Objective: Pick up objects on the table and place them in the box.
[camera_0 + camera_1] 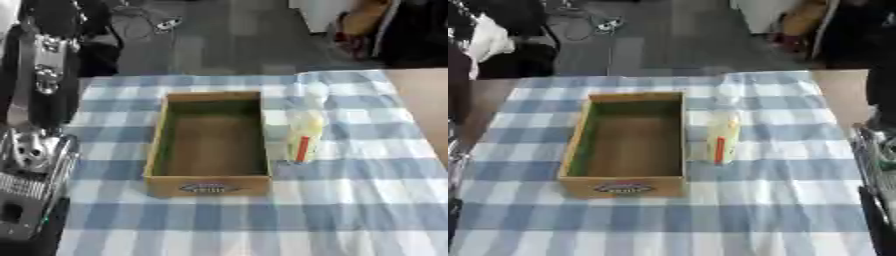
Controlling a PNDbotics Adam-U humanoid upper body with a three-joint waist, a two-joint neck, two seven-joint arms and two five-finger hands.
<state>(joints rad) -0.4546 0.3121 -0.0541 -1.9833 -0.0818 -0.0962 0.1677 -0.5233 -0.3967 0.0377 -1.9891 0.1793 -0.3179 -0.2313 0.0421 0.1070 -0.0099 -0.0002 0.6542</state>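
Standing just beside the box's point(208, 142) right wall on the checked cloth point(350, 210), the pale bottle point(303, 134) is untouched; your arms sit at the table's side edges, hands unseen, fingers untellable.

You get no readable text here. The open brown cardboard box point(210, 142) carries a dark oval printed mark point(208, 188) on its near outer wall, but you can't make out any letters in it. The pale translucent bottle standing just right of the box shows a red-orange strip point(719, 149), no legible wording or numbers on it either.
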